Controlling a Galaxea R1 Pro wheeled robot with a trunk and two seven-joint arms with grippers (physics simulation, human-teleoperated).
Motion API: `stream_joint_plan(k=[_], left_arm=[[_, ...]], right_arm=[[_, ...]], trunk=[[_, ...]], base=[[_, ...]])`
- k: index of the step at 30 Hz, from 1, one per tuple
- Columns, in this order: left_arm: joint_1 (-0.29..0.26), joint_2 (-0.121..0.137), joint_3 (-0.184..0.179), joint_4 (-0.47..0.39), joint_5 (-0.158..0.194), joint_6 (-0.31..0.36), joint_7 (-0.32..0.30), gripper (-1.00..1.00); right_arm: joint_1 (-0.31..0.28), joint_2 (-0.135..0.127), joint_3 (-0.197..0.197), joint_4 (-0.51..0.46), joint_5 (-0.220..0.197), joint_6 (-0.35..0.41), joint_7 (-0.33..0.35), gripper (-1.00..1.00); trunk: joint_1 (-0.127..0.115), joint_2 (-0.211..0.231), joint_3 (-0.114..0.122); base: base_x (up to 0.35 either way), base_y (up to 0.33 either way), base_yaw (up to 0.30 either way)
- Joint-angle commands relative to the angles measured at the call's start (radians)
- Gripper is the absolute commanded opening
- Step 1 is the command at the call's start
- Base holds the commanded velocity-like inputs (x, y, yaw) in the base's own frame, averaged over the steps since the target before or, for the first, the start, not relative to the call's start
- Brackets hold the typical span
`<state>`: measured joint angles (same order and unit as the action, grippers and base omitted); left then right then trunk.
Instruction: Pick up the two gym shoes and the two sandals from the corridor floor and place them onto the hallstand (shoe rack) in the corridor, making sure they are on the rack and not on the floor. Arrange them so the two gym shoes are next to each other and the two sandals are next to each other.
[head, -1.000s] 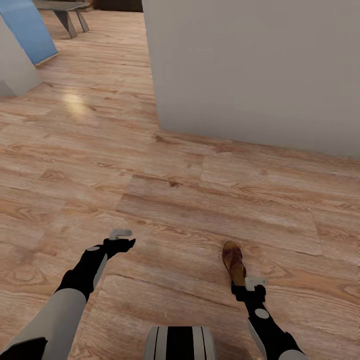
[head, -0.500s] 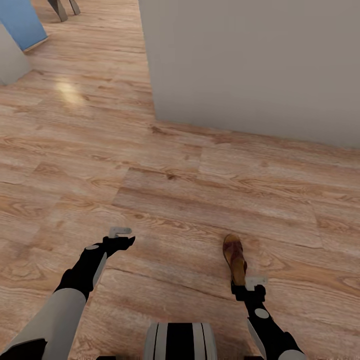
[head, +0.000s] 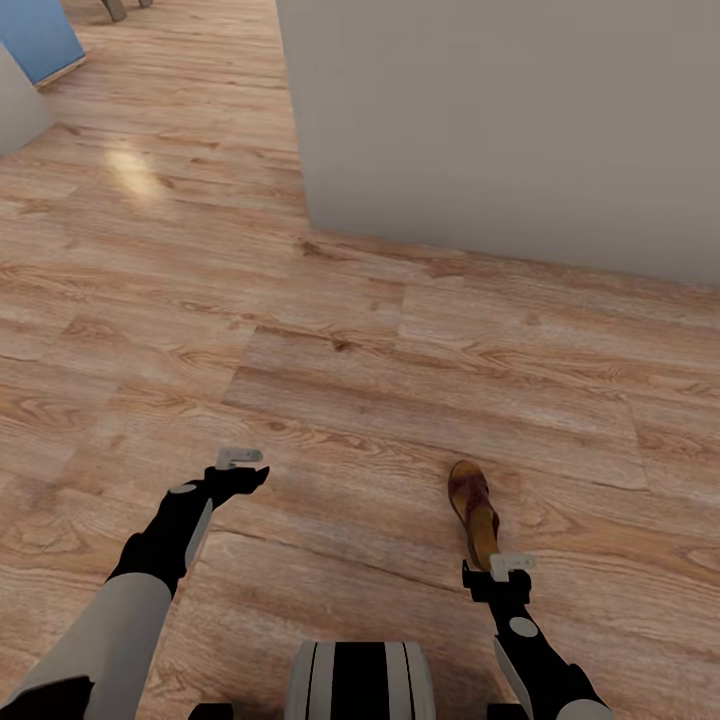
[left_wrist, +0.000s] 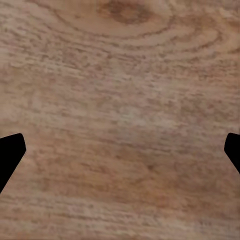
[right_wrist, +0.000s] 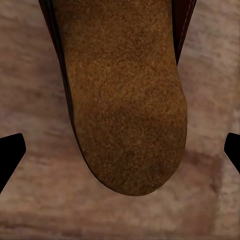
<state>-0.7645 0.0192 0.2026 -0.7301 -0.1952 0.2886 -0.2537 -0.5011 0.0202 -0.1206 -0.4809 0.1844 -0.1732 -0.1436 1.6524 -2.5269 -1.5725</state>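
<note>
Overhead, one sandal (head: 474, 510) lies on the floor (head: 330, 330) just ahead of the right gripper (head: 508, 570); the left gripper (head: 240, 462) hovers apart, holding nothing. Left wrist: bare planks between wide-spread jaws. Right wrist: the tan footbed (right_wrist: 122, 95) sits between jaws set wide — nothing gripped. Best to lower straight and close across the sandal's width — no tilt.

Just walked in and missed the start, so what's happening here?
The robot is out on the corridor floor with one brown sandal at the right gripper. The right wrist view looks down on its tan footbed, with the fingertips wide at the picture's edges, so it is not gripped. The left gripper hangs open and empty over bare planks. A pale wall stands ahead.
</note>
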Motion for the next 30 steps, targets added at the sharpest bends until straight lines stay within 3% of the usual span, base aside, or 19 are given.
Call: stream_joint_plan(k=[1, 10, 19, 30], left_arm=[[0.001, -0.001, 0.005, -0.009, -0.01, 0.01, -0.009, 1.0], [0.006, -0.001, 0.006, -0.02, -0.01, 0.021, -0.009, 1.0], [0.007, -0.001, 0.006, -0.021, -0.01, 0.023, -0.009, 1.0], [0.012, -0.002, 0.005, -0.021, -0.011, 0.021, -0.009, 1.0]], right_arm=[[-0.001, 0.001, -0.007, 0.001, 0.01, -0.003, 0.0, 1.0], [-0.001, 0.001, -0.007, 0.001, 0.01, -0.003, 0.0, 1.0], [-0.001, 0.001, -0.007, 0.001, 0.01, -0.003, -0.001, 1.0], [-0.001, 0.001, -0.008, 0.001, 0.01, -0.003, -0.001, 1.0]], trunk=[[0.0, 0.0, -0.001], [0.0, 0.0, -0.001], [0.004, -0.002, -0.036], [0.004, -0.002, -0.036]], base=[[0.0, 0.0, 0.0], [0.0, 0.0, 0.0], [0.0, 0.0, 0.0], [0.0, 0.0, 0.0]])
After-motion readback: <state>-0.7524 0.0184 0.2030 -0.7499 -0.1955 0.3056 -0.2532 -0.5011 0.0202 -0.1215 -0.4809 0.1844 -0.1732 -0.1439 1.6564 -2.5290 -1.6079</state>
